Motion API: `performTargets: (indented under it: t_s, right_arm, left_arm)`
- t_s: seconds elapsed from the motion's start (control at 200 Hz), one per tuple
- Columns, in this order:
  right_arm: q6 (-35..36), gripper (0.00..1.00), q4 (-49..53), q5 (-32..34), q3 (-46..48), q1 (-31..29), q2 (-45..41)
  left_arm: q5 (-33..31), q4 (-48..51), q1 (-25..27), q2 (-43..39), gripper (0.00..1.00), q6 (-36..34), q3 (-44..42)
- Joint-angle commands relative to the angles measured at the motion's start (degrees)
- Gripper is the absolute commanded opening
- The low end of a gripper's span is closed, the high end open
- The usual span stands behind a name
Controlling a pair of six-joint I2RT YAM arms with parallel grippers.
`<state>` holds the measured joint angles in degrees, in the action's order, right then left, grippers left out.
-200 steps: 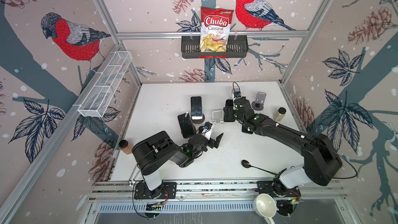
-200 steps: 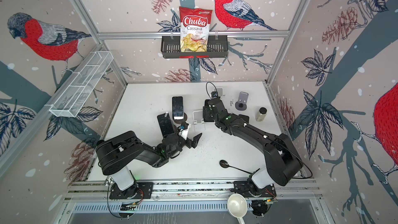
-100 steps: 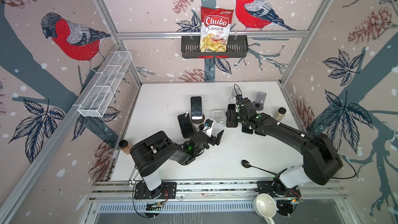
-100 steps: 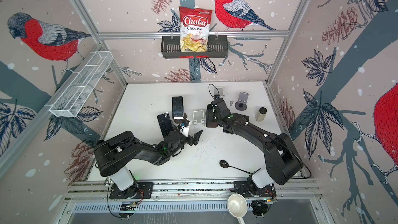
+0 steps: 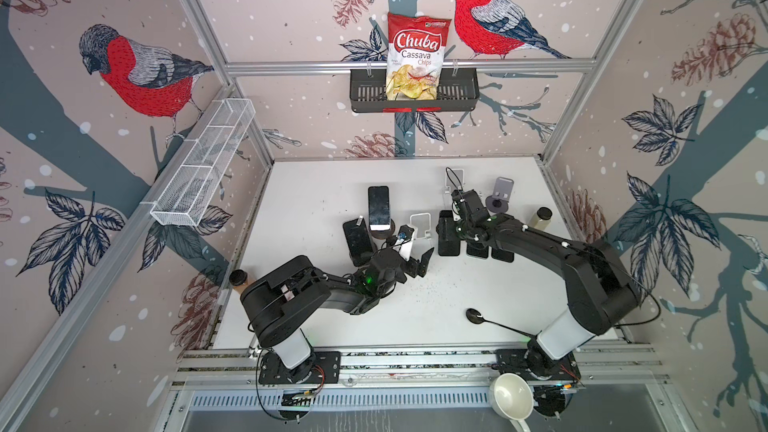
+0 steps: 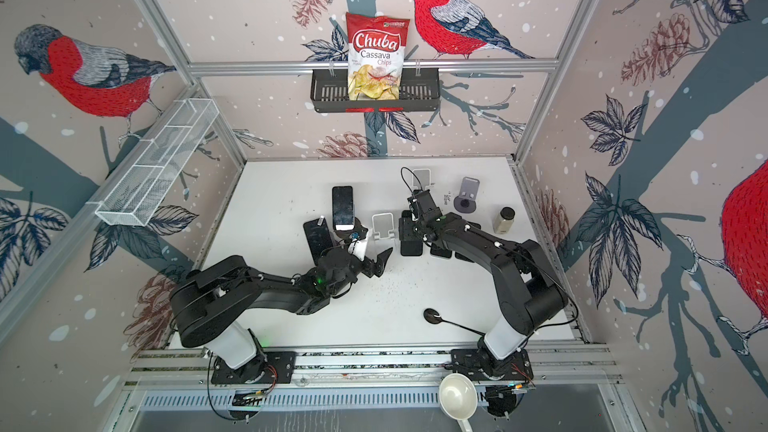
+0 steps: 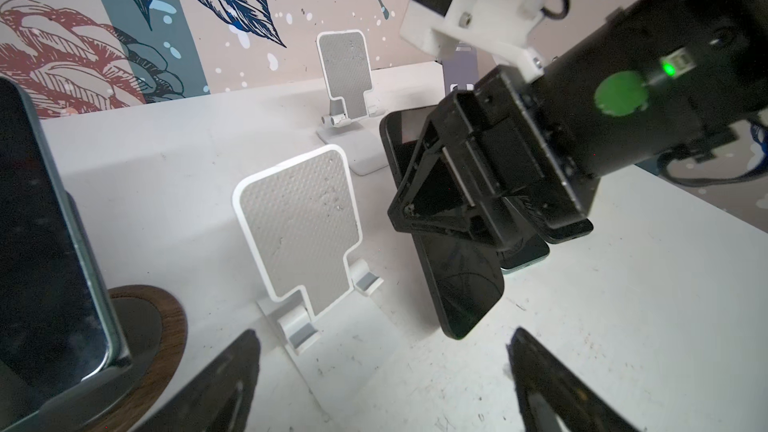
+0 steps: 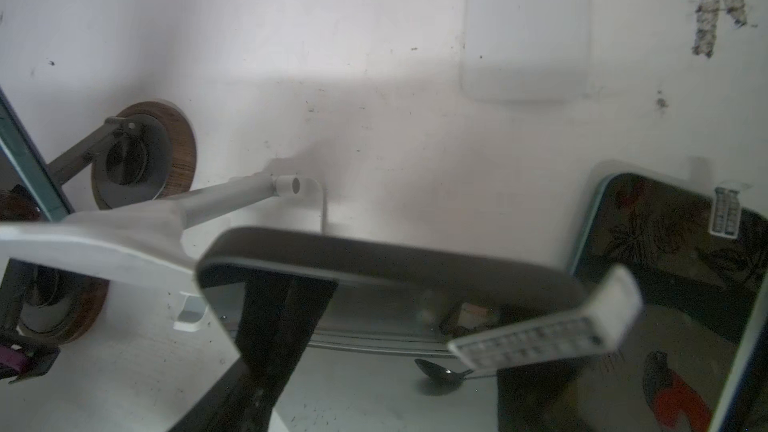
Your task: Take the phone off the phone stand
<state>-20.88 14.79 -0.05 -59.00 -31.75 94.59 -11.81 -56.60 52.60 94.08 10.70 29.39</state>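
Phone (image 5: 446, 245) shifted from stand (image 5: 419, 224), gripped by right end effector (image 5: 455, 229); left end effector (image 5: 417, 253) open.

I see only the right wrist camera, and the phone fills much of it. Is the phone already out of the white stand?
Observer: Yes. The right gripper holds the phone beside the white stand; in the left wrist view the stand's rest is bare.
Operator: And the other arm?
Observer: In a top view the left gripper is open and holds nothing, just in front of the stand, apart from the phone.
Operator: Is something behind my gripper?
Observer: A grey stand with no phone on it, farther back.
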Motion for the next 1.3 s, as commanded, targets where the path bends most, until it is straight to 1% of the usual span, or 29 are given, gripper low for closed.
performTargets:
  t_s: [0.0, 0.135, 0.28, 0.39, 0.5, 0.61, 0.986, 1.296]
  right_arm:
    - [0.75, 0.64, 1.74, -1.52, -1.49, 0.6, 1.48]
    - [1.21, 0.64, 4.61, -2.15, -3.96, 1.34, 4.37]
    - [1.49, 0.64, 6.65, -1.97, -5.76, 1.67, 6.95]
    - [1.1, 0.64, 7.2, -1.97, -6.12, 2.33, 8.1]
    - [0.84, 0.64, 7.11, -2.32, -6.12, 2.74, 9.15]
    - [0.38, 0.64, 6.92, -2.32, -6.21, 3.14, 10.38]
    - [-1.49, 0.66, 7.14, -0.16, -6.48, 3.44, 12.72]
    - [-2.23, 0.69, 7.86, 0.73, -6.89, 3.53, 14.39]
  left_arm:
    - [1.37, -0.12, -0.08, -1.13, 0.93, -0.14, -0.03]
    - [1.48, 0.46, -0.13, -2.45, 0.93, -0.09, -0.11]
    - [-0.16, 2.28, -0.13, -3.44, 0.93, 0.25, 0.29]
    - [-3.26, 7.53, -0.13, -4.12, 0.93, 1.82, 2.72]
    - [-4.27, 12.82, -0.13, -4.17, 0.93, 2.46, 5.36]
    - [-4.99, 15.64, -0.13, -4.17, 0.92, 2.61, 6.68]
    - [-5.91, 16.94, -0.13, -4.0, 0.92, 2.48, 7.01]
    - [-7.07, 21.62, -0.13, -2.77, 0.92, 1.96, 9.88]
